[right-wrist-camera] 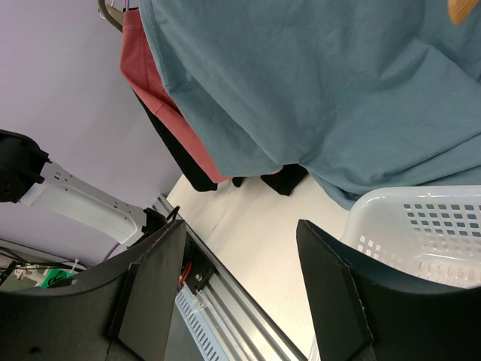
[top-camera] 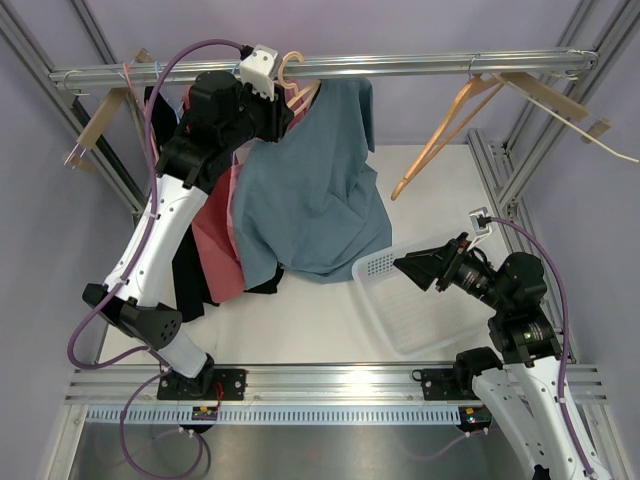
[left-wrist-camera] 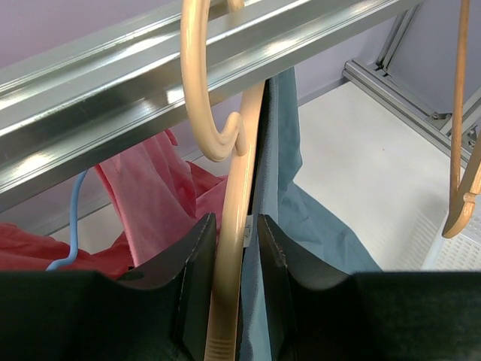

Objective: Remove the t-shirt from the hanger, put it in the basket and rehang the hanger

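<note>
1. Teal fabric is in the middle of my overhead view: the t-shirt (top-camera: 315, 190) is hanging on its cream hanger (left-wrist-camera: 229, 286) from the metal rail (top-camera: 420, 65), its hem draping down near the white basket (top-camera: 430, 320).
2. I am watching the left gripper (left-wrist-camera: 235, 226) around the hanger's sloping arm beside the hook, not yet closed on it, with the jaws narrow and a fold of shirt in alongside (the wrist view is showing this best).
3. I am seeing the right gripper (right-wrist-camera: 240, 233) hovering by the basket's rim, with its jaws spread wide and holding nothing.
4. A red garment (top-camera: 215, 250) and a black garment (top-camera: 190, 280) are hanging just left of the t-shirt, and a bare wooden hanger (top-camera: 450, 130) is tilting off the rail on the right.
</note>
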Controlling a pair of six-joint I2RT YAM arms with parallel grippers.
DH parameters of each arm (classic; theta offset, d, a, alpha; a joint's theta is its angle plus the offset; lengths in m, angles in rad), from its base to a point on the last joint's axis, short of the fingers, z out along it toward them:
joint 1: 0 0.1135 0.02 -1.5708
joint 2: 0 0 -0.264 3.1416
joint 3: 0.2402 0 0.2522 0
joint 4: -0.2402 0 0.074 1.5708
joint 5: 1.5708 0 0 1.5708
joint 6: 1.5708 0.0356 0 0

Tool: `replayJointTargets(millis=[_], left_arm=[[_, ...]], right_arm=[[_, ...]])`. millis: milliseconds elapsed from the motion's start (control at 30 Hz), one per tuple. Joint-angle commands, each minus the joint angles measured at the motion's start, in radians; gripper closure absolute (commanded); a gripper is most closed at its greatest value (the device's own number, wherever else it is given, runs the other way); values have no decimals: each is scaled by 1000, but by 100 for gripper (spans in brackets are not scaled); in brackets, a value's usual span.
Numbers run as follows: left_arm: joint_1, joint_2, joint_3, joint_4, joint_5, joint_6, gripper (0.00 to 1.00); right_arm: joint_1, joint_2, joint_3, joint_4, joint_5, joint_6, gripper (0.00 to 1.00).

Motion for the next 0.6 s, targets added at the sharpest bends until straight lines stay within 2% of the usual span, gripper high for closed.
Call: replayJointTargets(millis=[0,67,167,300,433,567], left_arm=[[-2,4,39,27,9,-7,65],[-2,6,34,27,18,-9,61],[-2,9,27,30,15,-13,62],[-2,21,36,30,20,-16,76],[-2,26,42,30,4,-16,100],[-2,14,48,30,-5,-57,100]], right_arm=[[13,2,25,-7,-11,-4,30],[13,2,27,-4,-12,-3,30],[13,2,28,-1,-12,2,30],[13,2,27,-3,-12,4,30],[13,3,28,-3,-9,4,30],[13,8,31,10,-12,8,30]])
